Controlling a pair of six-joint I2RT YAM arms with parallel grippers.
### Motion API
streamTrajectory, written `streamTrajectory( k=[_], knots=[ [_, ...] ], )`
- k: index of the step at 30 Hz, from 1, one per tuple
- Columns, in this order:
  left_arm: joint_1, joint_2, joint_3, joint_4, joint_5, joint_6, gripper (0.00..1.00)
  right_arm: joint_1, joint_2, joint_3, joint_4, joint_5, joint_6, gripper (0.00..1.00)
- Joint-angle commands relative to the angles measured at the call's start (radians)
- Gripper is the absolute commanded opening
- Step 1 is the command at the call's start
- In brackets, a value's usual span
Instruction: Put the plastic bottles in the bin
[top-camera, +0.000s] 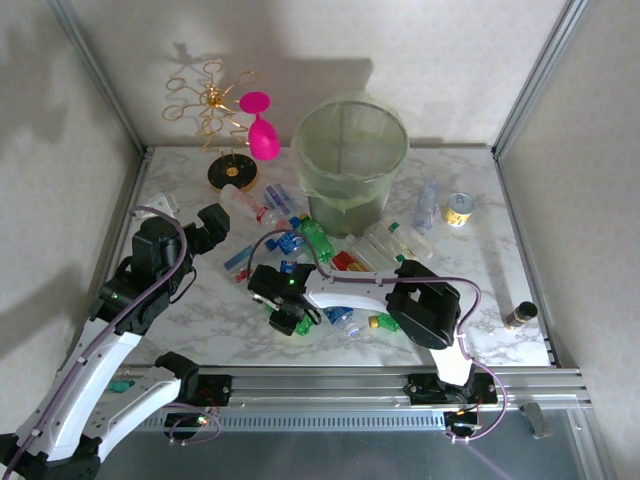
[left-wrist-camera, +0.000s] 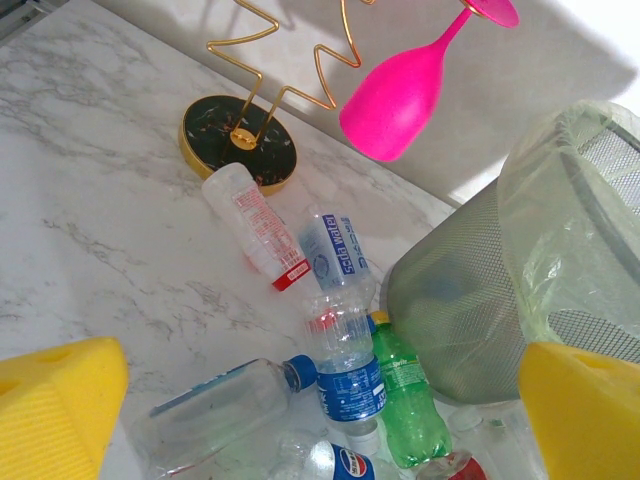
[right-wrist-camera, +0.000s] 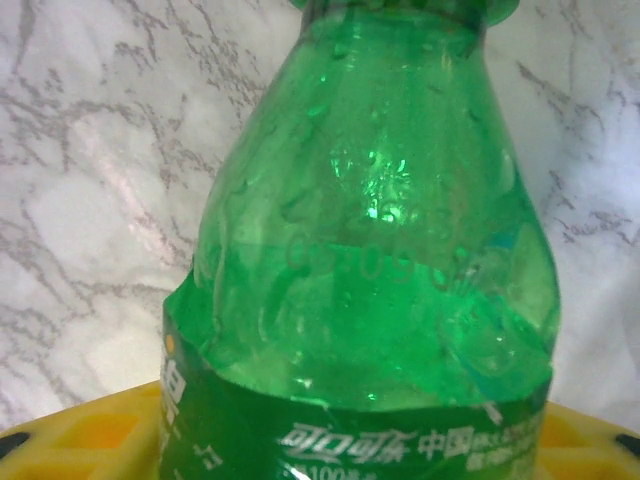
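Several plastic bottles lie in a heap in front of the bin (top-camera: 350, 150), a large round grey-green basket with a pale green bag. Among them are a clear one with a red label (top-camera: 243, 203) and a green one (top-camera: 317, 238). My right gripper (top-camera: 290, 315) is down at the near edge of the heap. Between its yellow fingers (right-wrist-camera: 60, 440) lies a green bottle (right-wrist-camera: 370, 250) on the marble. My left gripper (top-camera: 215, 225) hovers open, left of the heap. Ahead of its jaws lie a blue-labelled bottle (left-wrist-camera: 350, 370) and a green bottle (left-wrist-camera: 410, 400) beside the bin (left-wrist-camera: 470, 300).
A gold wire stand (top-camera: 230, 170) on a black base holds a pink goblet (top-camera: 262, 135) at the back left. A short can with a yellow label (top-camera: 458, 209) sits right of the bin. A small dark bottle (top-camera: 520, 315) stands near the right front edge.
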Motion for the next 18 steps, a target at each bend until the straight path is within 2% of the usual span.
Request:
streamTrajectory(
  k=[1, 9, 18],
  knots=[
    [0.008, -0.014, 0.047, -0.022, -0.005, 0.032, 0.99, 0.002, -0.114, -0.005, 0.000, -0.022, 0.010, 0.50],
    [0.002, -0.009, 0.137, -0.012, 0.140, 0.089, 0.95, -0.065, -0.336, 0.015, 0.046, -0.083, 0.065, 0.49],
    [-0.017, 0.031, 0.169, 0.012, 0.249, 0.110, 0.92, -0.292, -0.575, 0.079, 0.114, -0.210, 0.151, 0.45]
  ],
)
